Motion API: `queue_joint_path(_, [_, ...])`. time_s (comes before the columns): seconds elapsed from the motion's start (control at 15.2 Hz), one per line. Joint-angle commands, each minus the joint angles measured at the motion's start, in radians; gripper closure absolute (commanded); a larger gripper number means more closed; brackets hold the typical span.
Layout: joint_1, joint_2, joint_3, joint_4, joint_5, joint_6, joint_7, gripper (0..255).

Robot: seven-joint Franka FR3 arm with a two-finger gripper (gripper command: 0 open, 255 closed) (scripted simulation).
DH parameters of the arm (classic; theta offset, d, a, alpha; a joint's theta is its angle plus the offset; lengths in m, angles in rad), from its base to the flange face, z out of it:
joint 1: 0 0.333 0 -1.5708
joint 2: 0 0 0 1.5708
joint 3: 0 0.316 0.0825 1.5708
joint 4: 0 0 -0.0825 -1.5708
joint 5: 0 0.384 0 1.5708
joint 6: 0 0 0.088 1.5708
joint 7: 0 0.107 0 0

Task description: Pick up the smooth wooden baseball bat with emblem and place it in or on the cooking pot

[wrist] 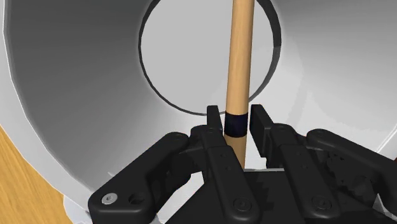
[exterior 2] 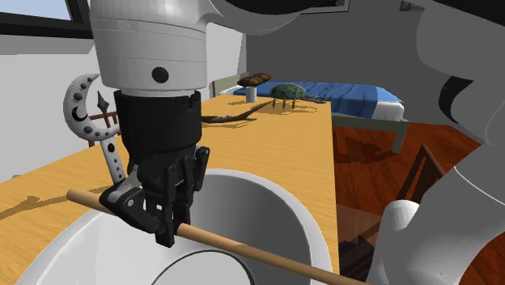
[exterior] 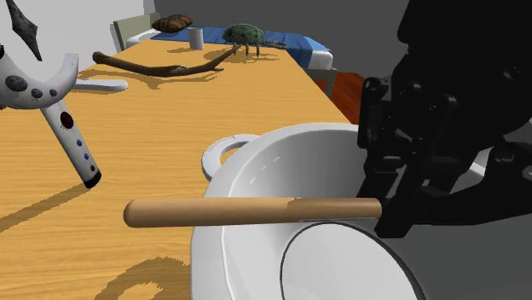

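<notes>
Bright, even, flat render light. Soft dark shadows on wooden table [exterior: 162,136] from bat [exterior: 213,212] and clutter, falling toward shoulder view's lower left. White pot [wrist: 76,83] interior shaded grey in wrist view. Glossy reflections on red-brown floor [exterior 2: 364,170].

In the shoulder view we find the white round cooking pot [exterior: 256,170] at lower centre on the light wooden table [exterior: 153,119]. The smooth tan wooden baseball bat [exterior: 247,211] is level across its mouth, one end past the pot's left rim, the other clasped in the black two-finger gripper [exterior: 385,204] at right. At upper left is a white spotted axe [exterior: 73,141]. Behind it, towards top centre, lies a dark crooked branch [exterior: 162,68], and farther back a green turtle figure [exterior: 247,34].
</notes>
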Motion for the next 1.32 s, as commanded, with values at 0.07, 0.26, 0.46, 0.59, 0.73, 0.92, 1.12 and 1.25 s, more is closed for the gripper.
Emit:
queue_joint_path(0.07, [0.000,0.003,0.002,-0.006,0.000,-0.002,0.001,255])
queue_joint_path(0.26, [0.000,0.005,0.002,-0.001,-0.002,-0.005,0.001,0])
queue_joint_path(0.46, [0.000,0.003,0.002,-0.006,0.000,-0.002,0.000,0])
queue_joint_path(0.59, [-0.006,0.035,0.005,0.091,-0.015,-0.070,0.015,0])
queue_joint_path(0.73, [-0.011,0.071,0.012,0.186,-0.031,-0.133,0.032,0])
queue_joint_path(0.92, [-0.011,0.071,0.012,0.186,-0.031,-0.133,0.032,0])
queue_joint_path(1.12, [-0.011,0.071,0.012,0.186,-0.031,-0.133,0.032,0])
queue_joint_path(1.25, [-0.011,0.071,0.012,0.186,-0.031,-0.133,0.032,0])
